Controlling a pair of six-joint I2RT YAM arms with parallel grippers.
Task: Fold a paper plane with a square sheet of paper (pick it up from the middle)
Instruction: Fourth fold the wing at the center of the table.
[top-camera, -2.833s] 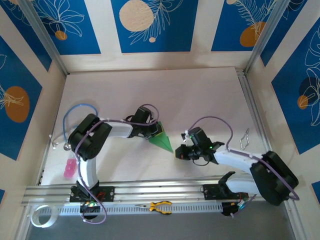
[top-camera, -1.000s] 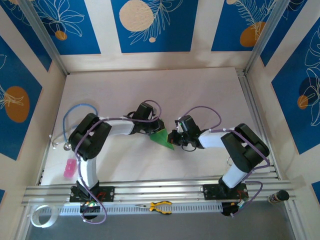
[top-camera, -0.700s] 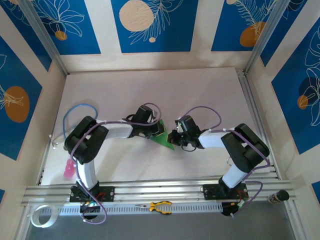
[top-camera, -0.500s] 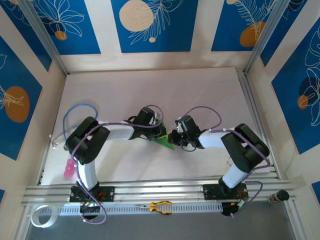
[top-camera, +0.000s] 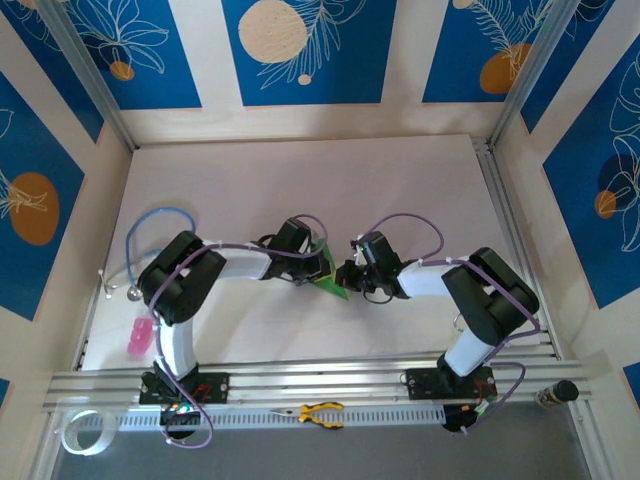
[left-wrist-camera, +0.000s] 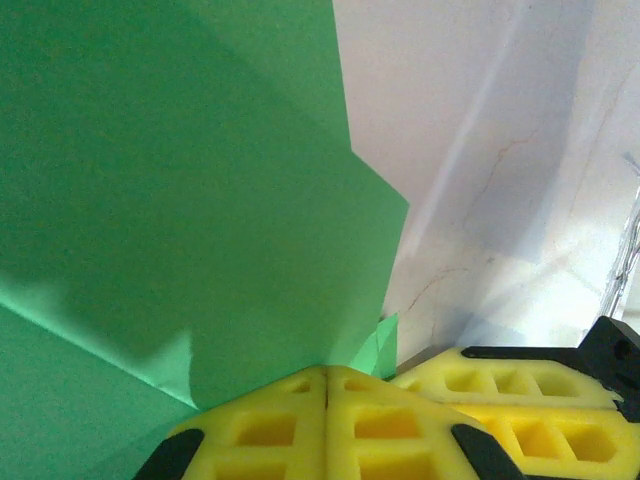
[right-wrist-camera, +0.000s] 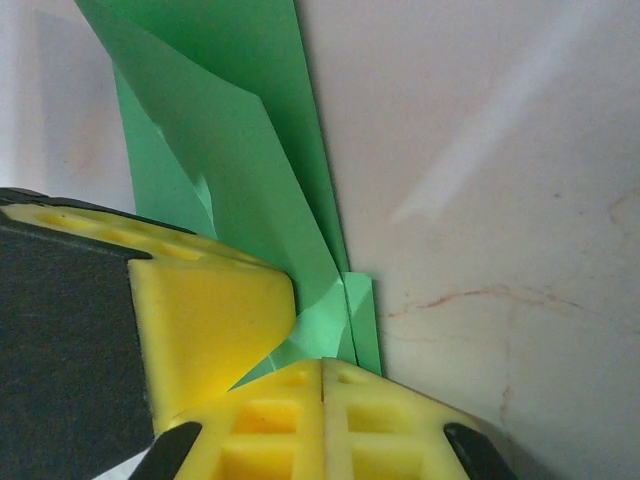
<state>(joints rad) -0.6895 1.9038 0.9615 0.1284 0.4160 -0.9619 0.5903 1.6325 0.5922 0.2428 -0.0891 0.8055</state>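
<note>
Paper plane (top-camera: 330, 280), half folded, sits at centre frame in the top view. The left gripper (left-wrist-camera: 326, 375) and right gripper (right-wrist-camera: 321, 368) each clamp its green layers from opposite sides, fingertips nearly meeting. This likely steadies the paper so a crease can set.

Left gripper (top-camera: 316, 269): arm reaches toward 3 o'clock, fingers pinched together on the green paper (top-camera: 330, 284).
Right gripper (top-camera: 347, 276): arm reaches toward 9 o'clock, likewise clamped.
</note>
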